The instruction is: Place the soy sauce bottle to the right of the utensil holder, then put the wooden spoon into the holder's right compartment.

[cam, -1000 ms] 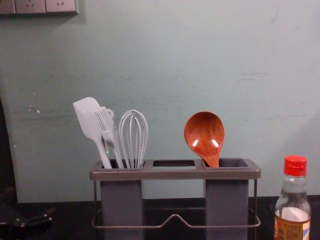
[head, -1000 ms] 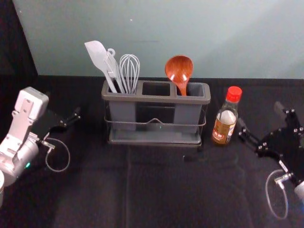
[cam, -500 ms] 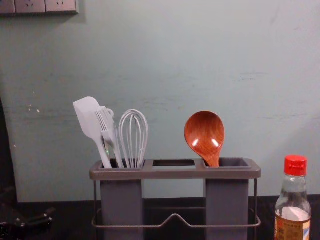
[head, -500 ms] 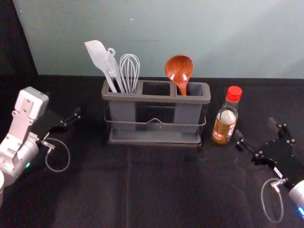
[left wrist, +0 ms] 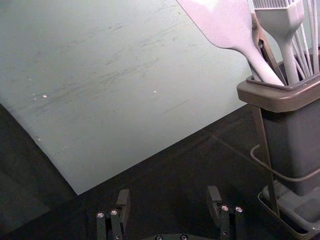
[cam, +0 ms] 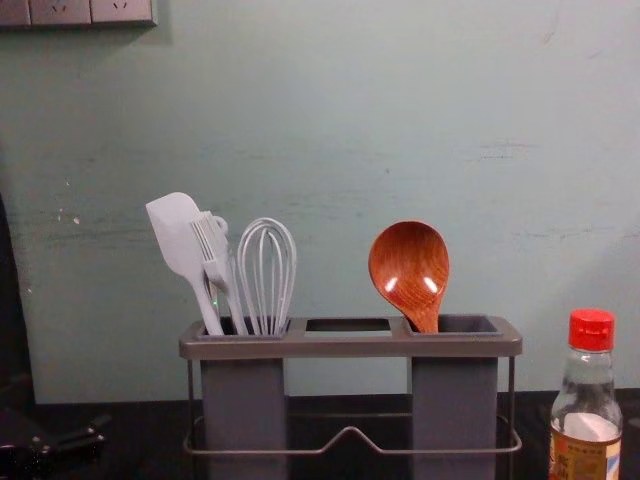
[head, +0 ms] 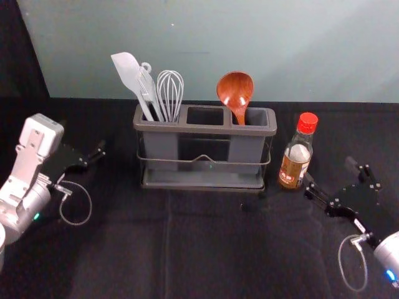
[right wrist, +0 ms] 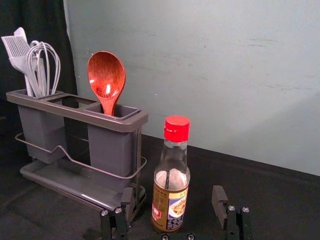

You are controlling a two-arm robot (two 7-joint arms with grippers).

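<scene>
Bottle and spoon look placed; right gripper now lower

Behind the table (head: 218,255) rises a pale wall (head: 318,56), which limits movement past the far edge. The utensil holder (head: 187,129) stands upright near that edge, with pale utensils (head: 127,71) in its left compartment and its middle slot empty.

The left gripper (left wrist: 169,191) is parked to the holder's left, fingers apart with nothing between them. The right gripper (head: 329,171) is at the right, low beside the bottle, its fingers also apart and gripping nothing. It is what has just changed: over the last second it has moved lower, while bottle, spoon and holder have kept their places. The placing looks finished.

The soy sauce bottle (head: 294,163) stands upright on the table, just right of the holder and apart from it, its red cap (head: 307,123) on. The wooden spoon (head: 235,90) sits bowl up in the right compartment (head: 245,149), leaning toward the middle slot. Both parts of the task appear met.

Open room lies in front of the holder and to the bottle's right. One fingertip is just beside the bottle, so the retreat should run straight back; a swing toward the holder could nudge or tip it.
</scene>
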